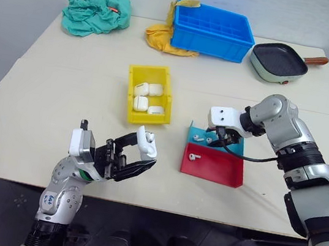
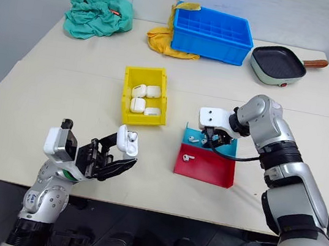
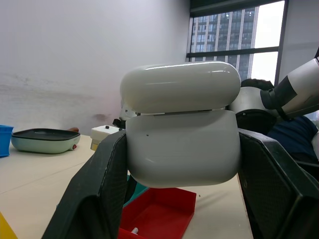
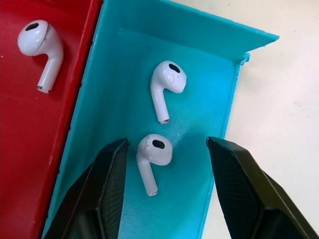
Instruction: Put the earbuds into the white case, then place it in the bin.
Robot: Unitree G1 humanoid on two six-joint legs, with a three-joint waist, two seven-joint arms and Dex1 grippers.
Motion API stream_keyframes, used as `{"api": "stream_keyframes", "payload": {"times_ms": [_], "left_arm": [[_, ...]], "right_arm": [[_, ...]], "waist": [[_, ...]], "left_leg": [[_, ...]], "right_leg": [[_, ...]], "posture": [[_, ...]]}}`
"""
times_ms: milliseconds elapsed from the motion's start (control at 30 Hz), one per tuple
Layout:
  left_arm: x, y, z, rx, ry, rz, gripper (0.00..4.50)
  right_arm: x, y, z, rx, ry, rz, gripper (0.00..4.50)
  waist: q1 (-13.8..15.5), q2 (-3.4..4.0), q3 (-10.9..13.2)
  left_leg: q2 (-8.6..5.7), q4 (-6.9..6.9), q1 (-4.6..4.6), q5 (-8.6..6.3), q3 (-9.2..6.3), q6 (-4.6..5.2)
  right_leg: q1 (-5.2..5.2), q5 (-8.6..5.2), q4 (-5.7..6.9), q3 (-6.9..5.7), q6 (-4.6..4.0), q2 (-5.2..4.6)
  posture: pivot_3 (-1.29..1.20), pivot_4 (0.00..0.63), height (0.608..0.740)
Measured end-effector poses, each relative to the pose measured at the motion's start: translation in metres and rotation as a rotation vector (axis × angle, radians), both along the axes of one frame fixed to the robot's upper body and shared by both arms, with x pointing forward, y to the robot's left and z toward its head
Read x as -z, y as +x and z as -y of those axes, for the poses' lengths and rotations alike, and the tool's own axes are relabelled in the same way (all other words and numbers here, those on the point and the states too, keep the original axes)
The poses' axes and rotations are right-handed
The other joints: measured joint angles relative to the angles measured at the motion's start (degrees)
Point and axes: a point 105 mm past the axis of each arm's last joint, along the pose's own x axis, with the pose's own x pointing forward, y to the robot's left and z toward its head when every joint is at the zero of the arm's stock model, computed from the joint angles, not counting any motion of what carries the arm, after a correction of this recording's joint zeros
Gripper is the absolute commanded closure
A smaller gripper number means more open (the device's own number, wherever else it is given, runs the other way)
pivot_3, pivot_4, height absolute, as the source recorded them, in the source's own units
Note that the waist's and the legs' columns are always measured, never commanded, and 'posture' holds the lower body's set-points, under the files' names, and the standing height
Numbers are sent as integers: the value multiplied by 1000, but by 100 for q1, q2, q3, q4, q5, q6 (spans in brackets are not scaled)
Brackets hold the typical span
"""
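Note:
My left gripper [image 1: 143, 152] is shut on the white case [image 1: 147, 143], held above the table's near edge. In the left wrist view the case [image 3: 182, 134] sits between both fingers [image 3: 99, 189] with its lid wide open. My right gripper [image 1: 222, 141] hangs open, pointing down into the light blue tray [image 4: 199, 59]. One earbud [image 4: 153, 159] lies on the tray floor between its fingers [image 4: 107, 179], touching neither. A second earbud [image 4: 167, 87] lies just beyond it. A third earbud [image 4: 40, 50] lies in the red tray [image 1: 219, 168]. The yellow bin [image 1: 130, 93] stands mid-table, holding several white cases.
At the back of the table stand a large blue divided crate [image 1: 212, 31] on a yellow cloth [image 1: 158, 38], a green cloth [image 1: 97, 11] to its left and a grill pan [image 1: 279, 63] to its right. Bare tabletop lies between the bin and my left gripper.

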Motion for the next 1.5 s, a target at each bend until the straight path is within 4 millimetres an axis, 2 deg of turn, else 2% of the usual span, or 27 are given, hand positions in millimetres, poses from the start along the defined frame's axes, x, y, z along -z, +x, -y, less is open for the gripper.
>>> {"api": "stream_keyframes", "payload": {"times_ms": [33,100,167,233,300,767,933,1067,1167,1200,1267,1367,1433,1500], "left_arm": [[0,0,0,0,0,0,1679],[0,0,0,0,1,0,1679],[0,0,0,0,2,0,1679],[0,0,0,0,2,0,1679],[0,0,0,0,2,0,1679],[1,0,-1,-2,6,-3,1679],[-2,1,1,7,3,3,1679],[-13,2,10,57,-19,40,1679],[-22,3,18,94,-35,69,1679],[-24,3,20,101,-43,76,1679],[-30,4,24,124,-57,97,1679],[-40,3,33,169,-80,138,1679],[-44,3,38,189,-93,152,1679],[-45,6,42,201,-110,148,1679]], "right_arm": [[0,0,0,-1,-2,-1,1963],[0,0,0,-1,-5,-3,2341],[1,-1,1,-2,-8,-6,2870],[1,-1,1,-3,-9,-9,3630],[1,-1,1,-5,-10,-10,4084],[2,-3,2,-6,-3,-13,4083],[-5,-8,8,30,88,-16,4083],[-44,-32,23,47,350,-21,4083],[-76,-57,20,26,653,-65,4083],[-81,-64,17,20,735,-100,4083],[-102,-87,7,-34,1053,-210,4083],[-130,-116,-7,-96,1330,-408,4083],[-142,-131,-15,-122,1434,-523,4083],[-142,-146,-27,-130,1482,-628,4083]], "waist": [[0,0,0],[0,0,0],[-1,0,0],[-4,0,0],[-6,0,0],[-4,0,0],[12,0,0],[88,0,0],[77,-1,0],[64,-1,0],[34,-1,1],[18,0,1],[24,-1,1],[27,-1,1]], "left_leg": [[0,0,0,0,0,0],[0,0,0,0,0,0],[0,1,0,0,0,0],[0,1,0,0,0,0],[0,1,1,0,0,0],[0,2,1,0,0,0],[-1,2,0,0,0,0],[-1,2,-2,-2,-7,2],[0,2,-2,-2,-6,1],[2,2,-1,-1,-5,1],[7,2,-1,1,-4,-3],[7,4,0,2,-3,-5],[7,7,1,2,-6,-5],[5,6,1,2,-6,-4]], "right_leg": [[0,0,0,0,0,0],[0,0,0,0,0,0],[0,0,1,0,0,0],[0,0,0,1,0,0],[0,0,1,1,0,0],[0,0,3,0,0,0],[0,0,2,0,0,-1],[4,0,0,-4,0,-2],[7,0,-2,-4,0,-1],[7,0,-2,-3,0,0],[6,0,1,-4,0,3],[6,0,11,-2,0,3],[6,0,36,-3,0,2],[6,0,36,-3,0,1]], "posture": [[0,150,740],[0,150,740],[0,150,740],[0,150,740],[0,150,740],[0,150,740],[0,150,740],[0,150,740],[0,150,740],[0,150,740],[0,150,740],[0,150,740],[0,150,740],[0,150,740]]}}
